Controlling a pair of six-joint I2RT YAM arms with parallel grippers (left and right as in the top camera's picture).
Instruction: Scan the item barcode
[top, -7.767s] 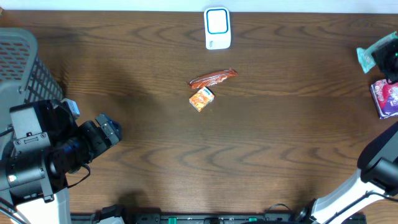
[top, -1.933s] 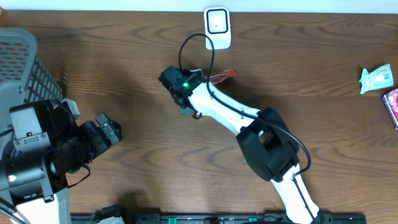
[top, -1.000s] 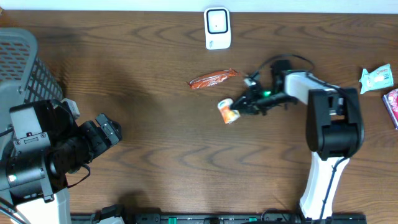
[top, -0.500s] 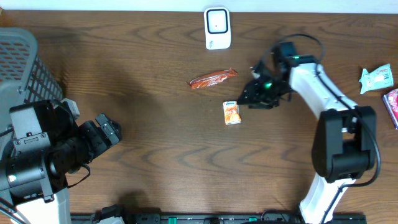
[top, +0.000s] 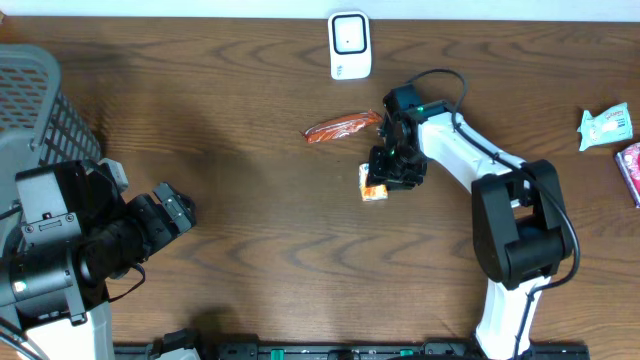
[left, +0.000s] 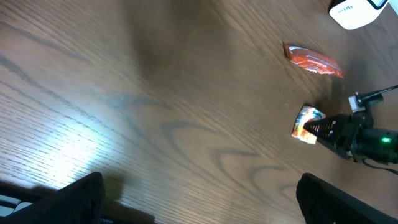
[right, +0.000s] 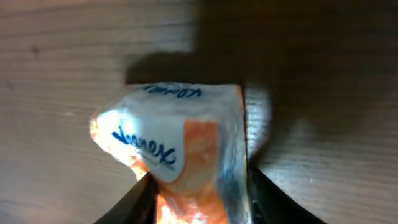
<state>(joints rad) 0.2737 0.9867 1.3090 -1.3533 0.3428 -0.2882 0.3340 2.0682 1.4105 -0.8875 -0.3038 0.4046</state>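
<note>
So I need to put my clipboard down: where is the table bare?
Bare wood between the basket and the red wrapper, and in front between the left arm and right arm. Crowded below the scanner, where the right gripper grips the Kleenex pack.

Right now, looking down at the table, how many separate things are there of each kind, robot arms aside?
Kleenex tissue pack: 1
Other packets: 3 (red-orange packet, mint-green packet, pink-purple packet, which is partly cut off at the edge)
White barcode scanner: 1
Grey basket: 1
Total: 6
</note>
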